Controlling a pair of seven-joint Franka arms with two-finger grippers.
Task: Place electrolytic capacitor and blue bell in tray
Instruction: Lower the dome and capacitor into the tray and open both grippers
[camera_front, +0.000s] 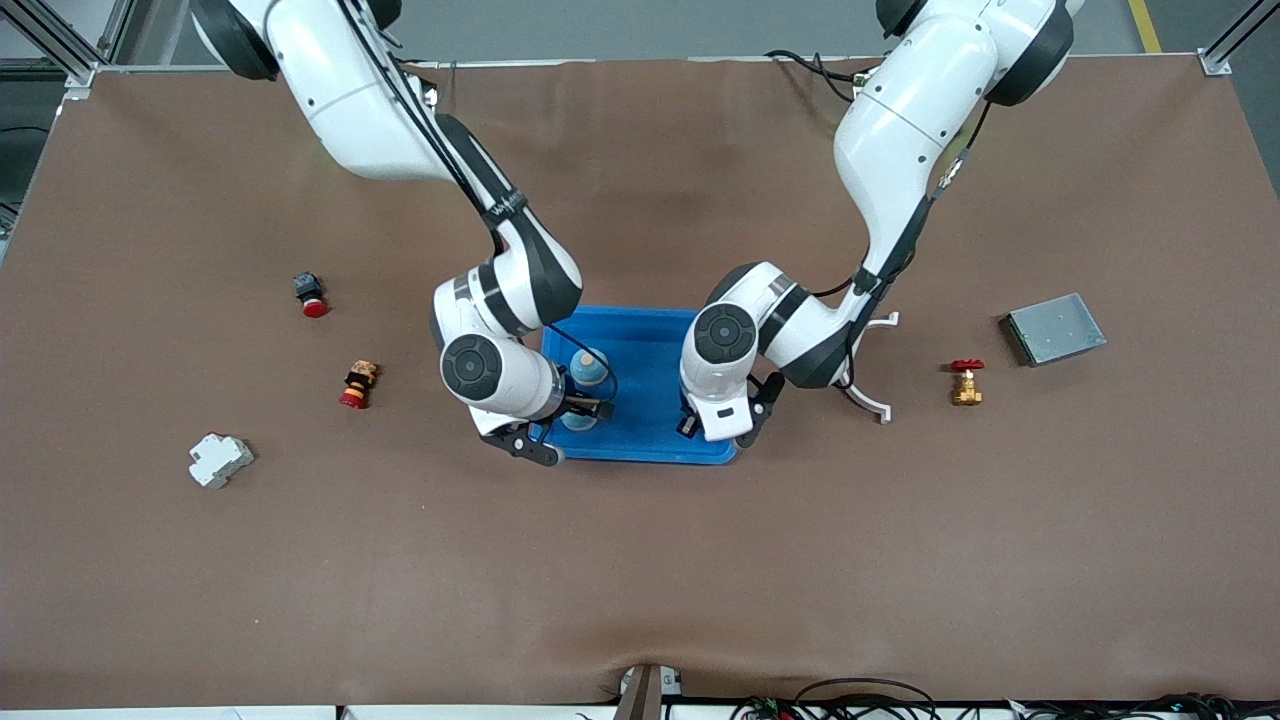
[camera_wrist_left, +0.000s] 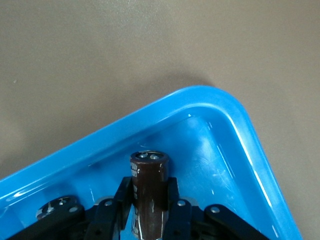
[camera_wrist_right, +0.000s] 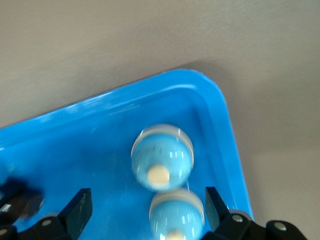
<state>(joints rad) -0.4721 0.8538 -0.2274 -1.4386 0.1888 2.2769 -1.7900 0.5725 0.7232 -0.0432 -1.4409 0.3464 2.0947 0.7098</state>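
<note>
Release step of the placing, by the look of it.

Right pincer (camera_wrist_right: 145, 210) low over the tray (camera_front: 650, 340) at the right arm's end of it, fingers spread wide with nothing gripped. Two blue bell shapes in the right wrist view: blue bell (camera_wrist_right: 162, 157) resting on the tray floor just ahead of the fingertips, a second blue bell (camera_wrist_right: 176, 214) between the open fingers, not pinched. Two bells, not one plus a blurred double.

Left pincer (camera_wrist_left: 150, 200) low inside the tray near the corner at the left arm's end, closed tight on the electrolytic capacitor (camera_wrist_left: 149, 187), a dark brown cylinder held lengthwise between the fingers with its terminal end pointing out ahead of the tips toward the rim. Not clear whether touching the floor yet.

Next, probably: opening of the left fingers to drop the capacitor onto the tray floor, then straight lifts clear of the rim for both, without nudging the bells.

Pose: both arms bent down from the bases, wrists tipped over the tray from either end, elbows raised.
</note>
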